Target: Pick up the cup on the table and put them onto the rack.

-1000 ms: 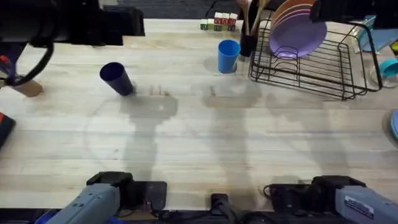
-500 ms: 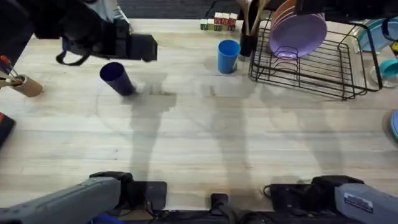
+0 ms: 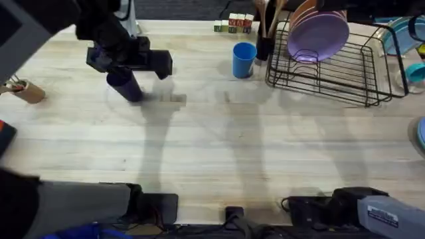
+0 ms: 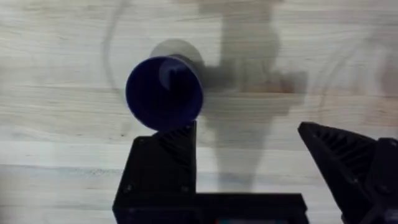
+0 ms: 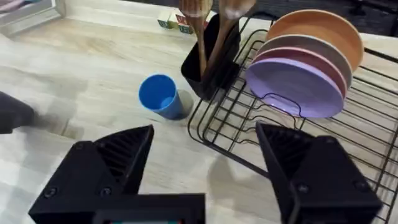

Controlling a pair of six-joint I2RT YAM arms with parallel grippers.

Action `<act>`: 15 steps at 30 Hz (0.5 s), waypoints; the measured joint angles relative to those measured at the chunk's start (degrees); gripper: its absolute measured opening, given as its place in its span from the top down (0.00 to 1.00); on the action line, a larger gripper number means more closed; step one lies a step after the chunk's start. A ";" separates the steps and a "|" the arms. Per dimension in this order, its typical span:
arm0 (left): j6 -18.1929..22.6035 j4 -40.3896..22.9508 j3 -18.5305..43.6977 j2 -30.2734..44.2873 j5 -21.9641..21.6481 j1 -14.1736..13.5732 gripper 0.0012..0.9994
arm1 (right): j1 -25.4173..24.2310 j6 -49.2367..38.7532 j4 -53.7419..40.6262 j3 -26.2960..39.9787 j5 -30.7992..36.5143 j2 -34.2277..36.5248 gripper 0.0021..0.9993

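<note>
A dark navy cup stands on the wooden table at the left; its open mouth shows from above in the left wrist view. My left gripper hangs open just over it, one finger at the cup's rim and the cup outside the gap. The left gripper covers the cup's top in the overhead view. A light blue cup stands upright beside the black wire rack. My right gripper is open and high above that cup and the rack.
Purple and orange plates stand in the rack's slots. A black holder with wooden spoons sits between the blue cup and the rack. Small blocks lie at the back edge. A brown pen holder lies at far left.
My left arm has swung right and down from the far-left corner until its gripper is over the navy cup. Both cups stay where they were.
</note>
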 joint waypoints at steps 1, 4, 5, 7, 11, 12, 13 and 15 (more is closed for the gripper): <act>0.00 0.02 0.00 0.92 -0.63 0.00 0.01 | 0.00 0.00 -0.03 0.00 0.00 0.01 0.01; -0.02 0.67 0.00 2.86 -2.40 0.00 0.01 | 0.00 0.02 -0.04 0.00 0.00 0.02 0.01; 0.00 1.18 0.00 3.32 -2.93 0.00 0.01 | 0.00 0.00 -0.04 0.00 0.00 0.00 0.01; 0.00 2.07 0.00 4.04 -3.82 0.00 0.01 | 0.00 0.00 -0.04 0.00 0.00 0.00 0.01; 0.00 2.93 0.00 4.81 -4.64 0.00 0.01 | 0.00 0.00 -0.04 0.00 0.00 0.00 0.01; -0.01 3.02 0.00 5.06 -4.77 0.00 0.01 | 0.00 0.01 -0.04 0.00 -0.02 0.00 0.01; 0.00 3.06 0.00 5.27 -4.89 0.00 0.01 | 0.00 0.00 -0.04 0.00 -0.01 0.01 0.01; 0.00 3.04 0.00 5.93 -5.05 0.00 0.01 | 0.00 0.00 -0.04 0.00 0.00 0.00 0.01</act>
